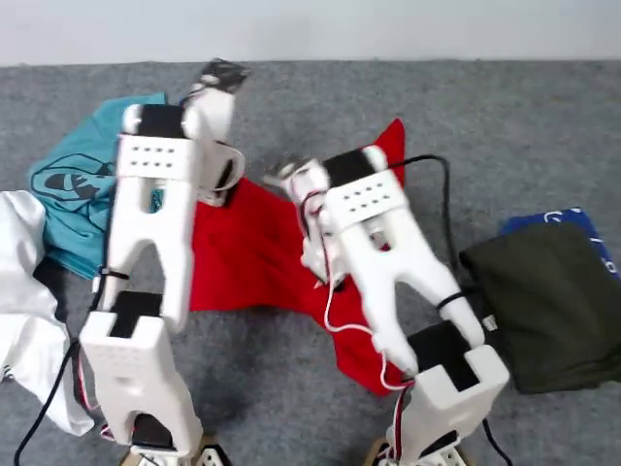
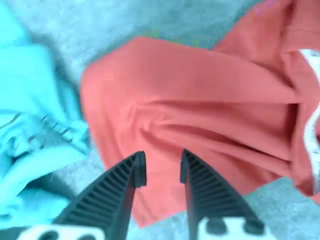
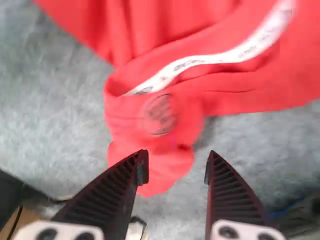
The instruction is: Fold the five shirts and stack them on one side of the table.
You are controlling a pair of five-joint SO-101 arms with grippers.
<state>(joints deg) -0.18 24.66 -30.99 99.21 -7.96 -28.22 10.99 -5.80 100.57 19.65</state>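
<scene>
Hovering left gripper [image 2: 162, 167] and right gripper [image 3: 176, 167], both open and empty, over soft, limp red shirt [image 2: 200, 100]; pinch nearest edge.

The middle shirt [image 1: 243, 262] lies spread on the table [image 1: 505, 126] beneath both arms. Just beside it on the left lies a second shirt [image 1: 78, 194], with a third shirt [image 1: 24, 320] against that one, nearer the arms' bases. Well apart on the right, a folded shirt [image 1: 543, 311] rests on another shirt [image 1: 572, 223], which sticks out behind it. The left claw [image 2: 162, 167] hangs over the middle shirt's left part, and the right claw [image 3: 172, 167] hangs over a bunched end of the same shirt.
</scene>
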